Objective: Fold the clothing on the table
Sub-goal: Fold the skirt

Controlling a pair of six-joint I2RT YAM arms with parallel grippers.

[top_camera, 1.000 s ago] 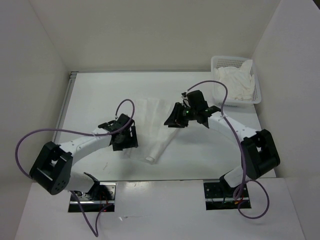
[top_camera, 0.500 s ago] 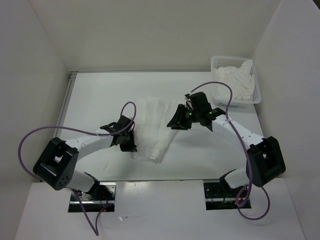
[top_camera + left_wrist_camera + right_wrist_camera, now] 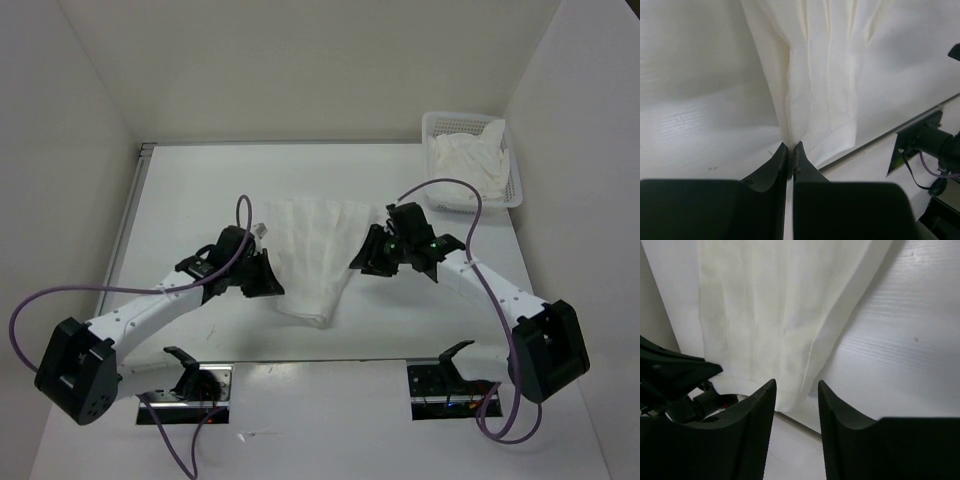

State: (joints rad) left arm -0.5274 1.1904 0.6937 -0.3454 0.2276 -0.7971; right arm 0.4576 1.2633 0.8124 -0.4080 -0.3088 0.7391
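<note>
Top external view: the white tabletop fills most of the scene, its metal rim showing along the left edge. The left arm and the right arm reach in from the near edge toward the middle.

The clothing, white with faint lengthwise pleats, lies between them at the middle of the tabletop. Its wide end points at the far edge and it narrows to a tip near the near edge.

A white mesh basket sits at the far right corner with a heap of white cloth in it, well apart from the clothing.

The left gripper is at the clothing's left side. In the left wrist view its fingers are pressed together, and a fold at the fabric's edge runs straight into the tips, so it appears to be pinching the clothing there, though the contact itself is hidden.

The right gripper is just beside the clothing's right side. In the right wrist view its fingers stand apart with nothing gripped, and the fabric lies beyond the gap.
</note>
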